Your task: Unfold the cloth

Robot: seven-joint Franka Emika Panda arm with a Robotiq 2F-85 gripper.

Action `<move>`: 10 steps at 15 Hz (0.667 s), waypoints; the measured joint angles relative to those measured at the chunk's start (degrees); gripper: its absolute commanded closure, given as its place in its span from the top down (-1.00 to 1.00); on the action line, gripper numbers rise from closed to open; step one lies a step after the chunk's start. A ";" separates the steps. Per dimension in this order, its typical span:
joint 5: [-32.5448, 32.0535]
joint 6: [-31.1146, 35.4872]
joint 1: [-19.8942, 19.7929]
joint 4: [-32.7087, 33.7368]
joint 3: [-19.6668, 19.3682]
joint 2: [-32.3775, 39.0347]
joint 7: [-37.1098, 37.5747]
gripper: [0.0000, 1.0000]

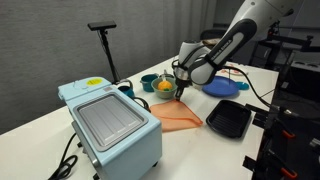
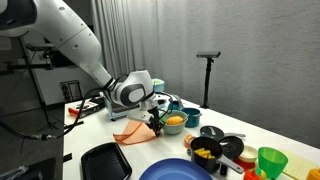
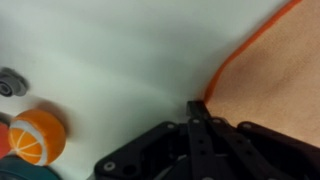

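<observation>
An orange cloth (image 1: 181, 119) lies on the white table, and it shows in both exterior views (image 2: 134, 134). In the wrist view the cloth (image 3: 270, 80) fills the right side, with its bright orange hem running down to my fingertips. My gripper (image 3: 197, 106) is shut, and its two fingers are pressed together right at the cloth's edge. It appears to be pinching the hem. In the exterior views the gripper (image 1: 180, 92) (image 2: 155, 122) is low over the cloth's edge, on the side nearest the bowls.
A toaster oven (image 1: 110, 125) stands near the cloth. A black tray (image 1: 229, 120) (image 2: 105, 161) and a blue plate (image 1: 222, 87) lie nearby. A bowl holding an orange fruit (image 1: 163, 86) (image 3: 38, 136) is close to the gripper. A green cup stands further off.
</observation>
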 measured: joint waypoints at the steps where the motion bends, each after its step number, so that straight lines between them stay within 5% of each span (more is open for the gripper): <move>1: -0.37 0.00 0.01 0.00 -0.68 -0.03 0.39 -1.00; 8: -4.01 -4.19 0.07 -1.77 -6.33 -1.98 5.16 -1.00; 9: -4.83 -7.01 0.11 -2.28 -6.98 -2.62 6.00 -0.48; 10: -5.71 -9.71 0.12 -2.68 -7.52 -3.23 6.97 -0.46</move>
